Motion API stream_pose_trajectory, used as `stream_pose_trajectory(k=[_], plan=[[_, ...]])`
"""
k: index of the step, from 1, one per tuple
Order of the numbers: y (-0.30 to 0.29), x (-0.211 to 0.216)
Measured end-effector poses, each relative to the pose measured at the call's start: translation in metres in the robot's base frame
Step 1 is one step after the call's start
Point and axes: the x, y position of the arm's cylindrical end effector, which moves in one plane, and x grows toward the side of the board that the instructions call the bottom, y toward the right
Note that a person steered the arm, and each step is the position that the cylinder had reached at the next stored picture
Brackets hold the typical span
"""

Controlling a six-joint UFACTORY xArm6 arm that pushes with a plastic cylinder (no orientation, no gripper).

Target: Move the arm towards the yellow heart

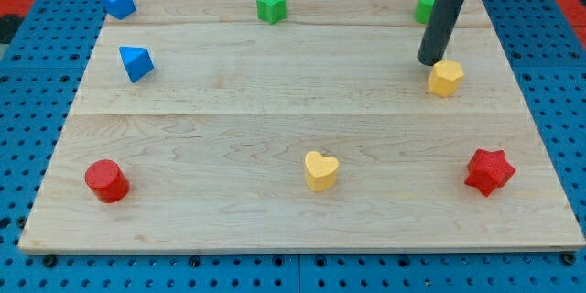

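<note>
While the wooden board (275,101) fills nearly the whole frame, resting on a blue perforated table (27,146), my rod comes down from the upper right corner, dark and straight. My tip (430,62) sits on the board at the right side, upper half, just above and to the left of a yellow hexagonal block (446,78), touching it or very nearly so; I cannot tell which. No jaws here to open or close: the rod ends plain and holds nothing.

Behind the rod, at the top right edge, a green block (425,5) peeks out, its shape partly hidden. Over to the lower right, a red star (489,171) stands well apart from the tip. At the lower left, a red cylinder (107,180) sits near the board's corner. Up in the top left corner, a blue block (118,2), and below it a second blue block (135,62), wedge-like and pointed. At top centre, a green block with notched sides (271,6).

And the yellow heart (320,170): it lies in the lower middle of the frame, well apart from my tip, down and to the left of it, with bare wood between them.
</note>
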Motion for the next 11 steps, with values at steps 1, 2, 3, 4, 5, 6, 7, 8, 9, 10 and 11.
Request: stream_pose_trajectory(k=[1,2,3,4,5,6,7,8,9,10,11], plan=[[0.000,0.000],[0.000,-0.010],[0.006,-0.031],[0.047,-0.032],[0.062,-0.032],[-0.030,-0.032],[-0.151,-0.023],[-0.249,0.018],[-0.283,0.084],[-0.282,0.156],[-0.275,0.200]])
